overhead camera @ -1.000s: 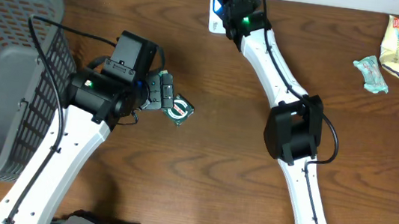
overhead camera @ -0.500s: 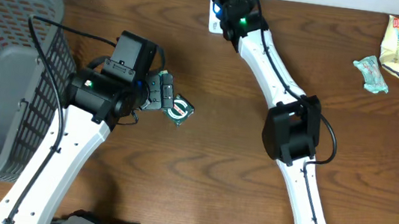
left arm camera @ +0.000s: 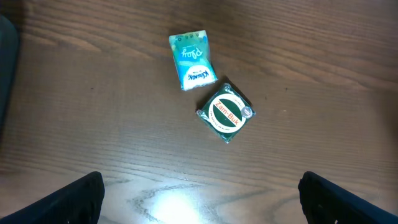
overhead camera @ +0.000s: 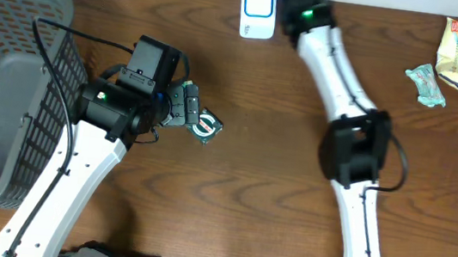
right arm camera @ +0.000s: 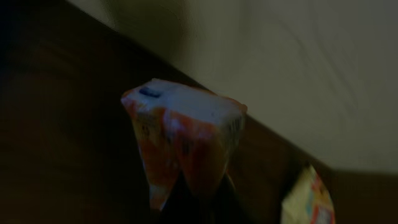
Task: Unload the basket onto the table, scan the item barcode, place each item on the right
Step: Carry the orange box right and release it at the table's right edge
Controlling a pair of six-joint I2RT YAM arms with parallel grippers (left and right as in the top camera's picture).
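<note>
change: right arm swings clear of white-and-blue scanner (overhead camera: 258,11), now uncovered | right end effector (right arm camera: 198,190): clenched on orange-and-white soft packet (right arm camera: 186,130), beside scanner at counter's far edge | left end effector (left arm camera: 202,202): released | task: scan pass judged complete

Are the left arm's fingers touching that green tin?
Apart. The left wrist view shows bare table between the tin and both open fingers.

Dark brown wood-grain worktop (overhead camera: 238,199), glare patch (left arm camera: 177,200) near its lower edge in the left wrist view. Pale wall (right arm camera: 298,56) behind the far edge, dim there.
</note>
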